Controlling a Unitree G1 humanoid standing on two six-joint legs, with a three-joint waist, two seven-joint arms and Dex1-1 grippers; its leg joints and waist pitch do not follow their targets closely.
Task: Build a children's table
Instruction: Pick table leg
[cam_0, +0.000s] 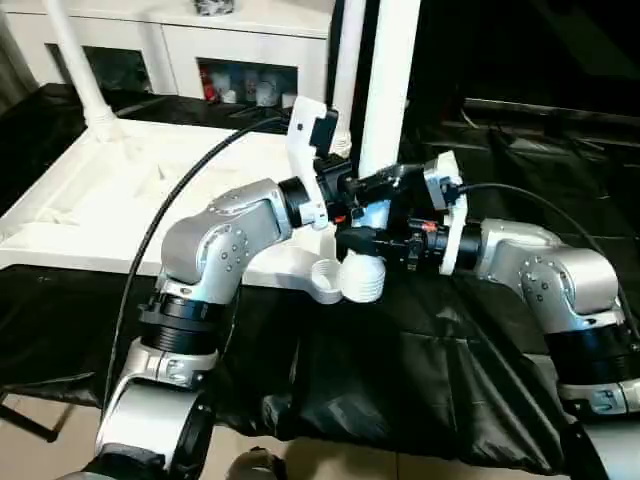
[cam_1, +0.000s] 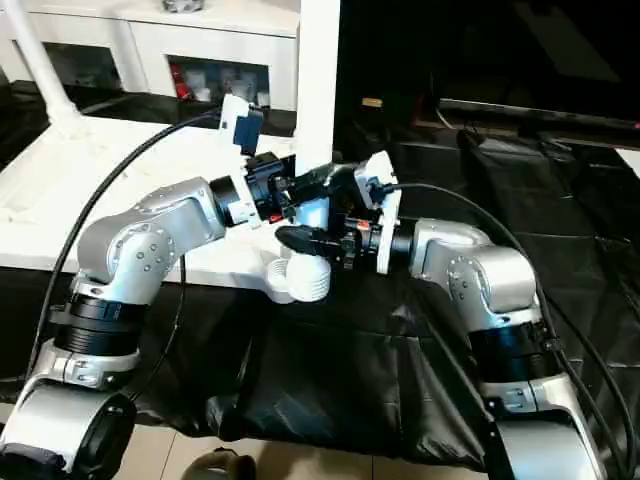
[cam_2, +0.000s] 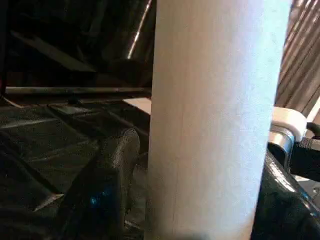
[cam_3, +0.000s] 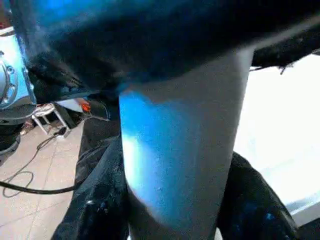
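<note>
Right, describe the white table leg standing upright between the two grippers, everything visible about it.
The white tubular plastic leg stands upright and runs out of the head views at the top. Its ribbed, flared lower end sits at the round corner socket of the white plastic tabletop, which lies on the black-covered work table. It is not seated in the socket. The left gripper and the right gripper flank it from opposite sides just above the socket, black fingers alongside its smooth surface.
</note>
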